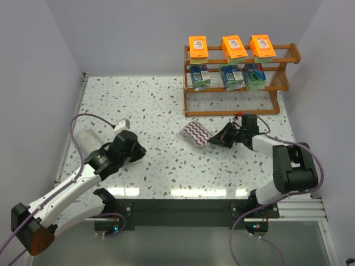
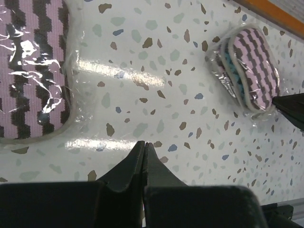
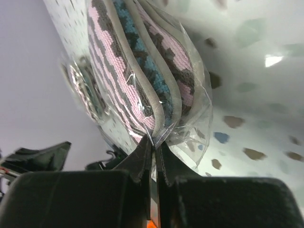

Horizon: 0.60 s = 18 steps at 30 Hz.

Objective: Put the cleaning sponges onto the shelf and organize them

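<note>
The brown wooden shelf [image 1: 280,87] stands at the far right. Three orange packs [image 1: 233,47] sit on its top tier and three blue-green packs [image 1: 232,77] on the middle tier. My right gripper [image 1: 215,141] [image 3: 154,145] is shut on the plastic edge of a purple-white zigzag pack [image 1: 196,134] [image 3: 142,76], low over the table in front of the shelf. That pack also shows in the left wrist view [image 2: 249,71]. My left gripper [image 1: 138,152] [image 2: 144,145] is shut and empty above the table. A second zigzag pack [image 2: 28,71] lies close to it.
A pale clear bag [image 1: 89,138] lies on the table beside the left arm. The shelf's bottom tier [image 1: 233,105] holds nothing that I can see. Speckled tabletop [image 1: 150,105] spreads between the arms and the shelf. Walls close in on the left, back and right.
</note>
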Available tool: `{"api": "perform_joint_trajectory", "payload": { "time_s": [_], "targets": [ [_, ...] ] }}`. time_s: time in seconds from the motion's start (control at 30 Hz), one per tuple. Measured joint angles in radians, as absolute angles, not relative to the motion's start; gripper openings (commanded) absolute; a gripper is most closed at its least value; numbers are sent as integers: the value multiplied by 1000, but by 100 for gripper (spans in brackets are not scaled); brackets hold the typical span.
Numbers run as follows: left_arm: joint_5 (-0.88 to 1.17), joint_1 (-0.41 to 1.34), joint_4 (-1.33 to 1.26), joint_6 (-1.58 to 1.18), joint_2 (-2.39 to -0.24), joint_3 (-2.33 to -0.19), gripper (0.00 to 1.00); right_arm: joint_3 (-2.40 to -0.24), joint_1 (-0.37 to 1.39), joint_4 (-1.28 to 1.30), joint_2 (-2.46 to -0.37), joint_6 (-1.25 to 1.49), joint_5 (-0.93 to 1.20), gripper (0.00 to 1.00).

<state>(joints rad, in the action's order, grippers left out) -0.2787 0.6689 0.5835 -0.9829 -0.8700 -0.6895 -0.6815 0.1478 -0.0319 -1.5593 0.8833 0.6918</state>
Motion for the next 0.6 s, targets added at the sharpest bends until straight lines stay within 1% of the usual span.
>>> {"api": "perform_joint_trajectory", "payload": {
  "time_s": [0.1,0.23,0.4,0.6],
  "targets": [
    [-300,669,625,-985,-831,-690,0,-638,4,-36,-1497,891,715,0],
    [-309,669,645,-982,-822,-690,0,-636,-140,-47,-1472,894,751,0],
    [-309,669,663,-969,-860,-706,0,-652,-253,-44,-1464,899,791,0],
    [-308,669,661,-949,-881,-735,0,-685,-330,-82,-1473,934,812,0]
  ]
}}
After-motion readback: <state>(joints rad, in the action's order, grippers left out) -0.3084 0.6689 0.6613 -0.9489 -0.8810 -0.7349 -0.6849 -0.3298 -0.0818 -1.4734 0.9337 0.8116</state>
